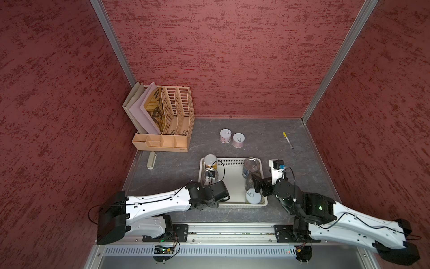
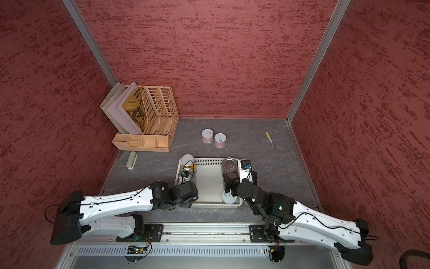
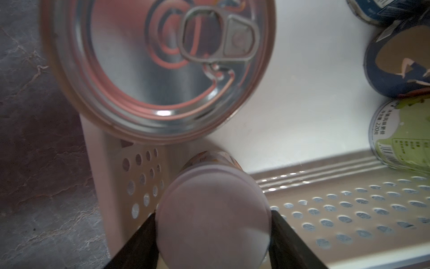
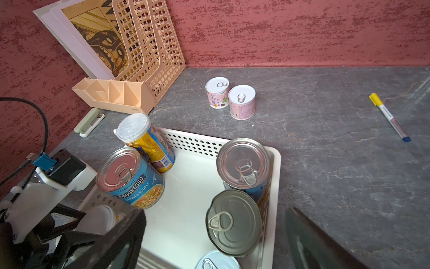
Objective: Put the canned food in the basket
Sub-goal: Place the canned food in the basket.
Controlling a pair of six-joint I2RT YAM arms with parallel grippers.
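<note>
The gray desk (image 1: 267,149) was the biggest thing. A tan file holder (image 1: 172,116) stood in its far left corner. The white basket (image 1: 232,186) sat near the front, between the two arms.

The left pincer (image 3: 213,216) was squeezed shut on a white-topped can (image 4: 99,217) at the basket's near left corner. The right pincer (image 1: 257,185) was wide open, held nothing, and hung over the basket's right side.

In the basket, a blue soup can (image 4: 132,179) and a tall yellow can (image 4: 144,139) were on the left. On the right were a far silver can (image 4: 244,163), a near silver can (image 4: 233,223) and a pale blue-topped can (image 4: 216,260).

The left pink can (image 1: 225,136) and the right pink can (image 1: 238,140) stood close together on the desk behind the basket. A yellow-capped pen (image 1: 287,140) lay far to the right. A small pale green thing (image 1: 151,160) lay by the file holder.
</note>
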